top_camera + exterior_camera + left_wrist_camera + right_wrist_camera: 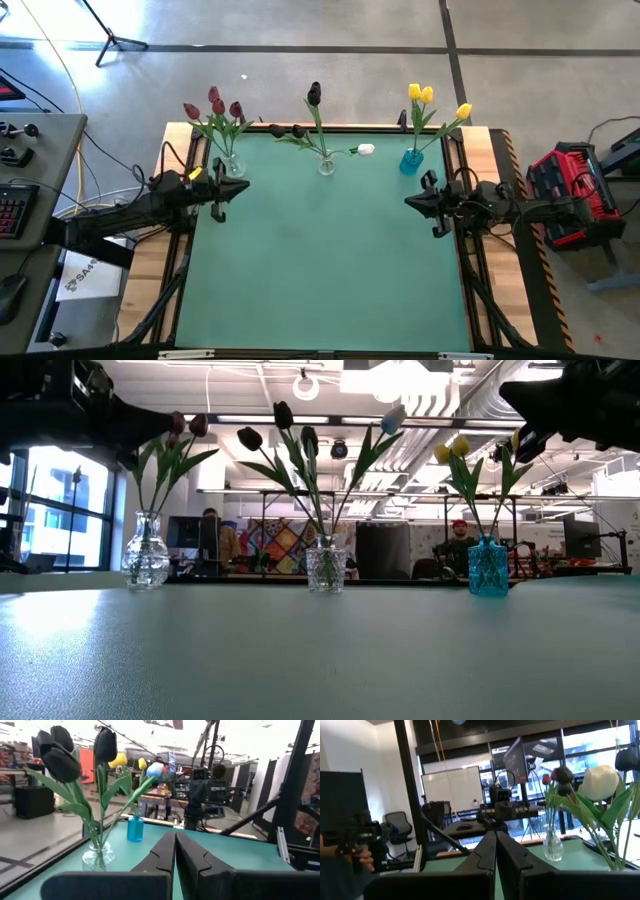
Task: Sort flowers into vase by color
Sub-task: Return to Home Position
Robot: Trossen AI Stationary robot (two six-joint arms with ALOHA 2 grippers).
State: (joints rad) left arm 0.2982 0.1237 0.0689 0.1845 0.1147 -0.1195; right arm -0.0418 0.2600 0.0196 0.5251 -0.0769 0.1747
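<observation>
Three vases stand in a row along the table's far edge. A clear vase (232,165) on the left holds dark red flowers (215,105). The middle clear vase (326,165) holds black flowers (60,752) and one white flower (600,782). A blue vase (411,160) on the right holds yellow flowers (425,97). My left gripper (232,187) hovers shut near the left vase, its fingers (165,852) together with nothing between them. My right gripper (412,203) hovers shut near the blue vase, its fingers (487,852) likewise together.
The green mat (320,270) lies bare in front of the vases. Wooden borders and black frame struts (180,290) run along both sides. A keyboard desk (20,200) stands left of the table and a red device (570,190) stands right. People sit in the room behind (458,545).
</observation>
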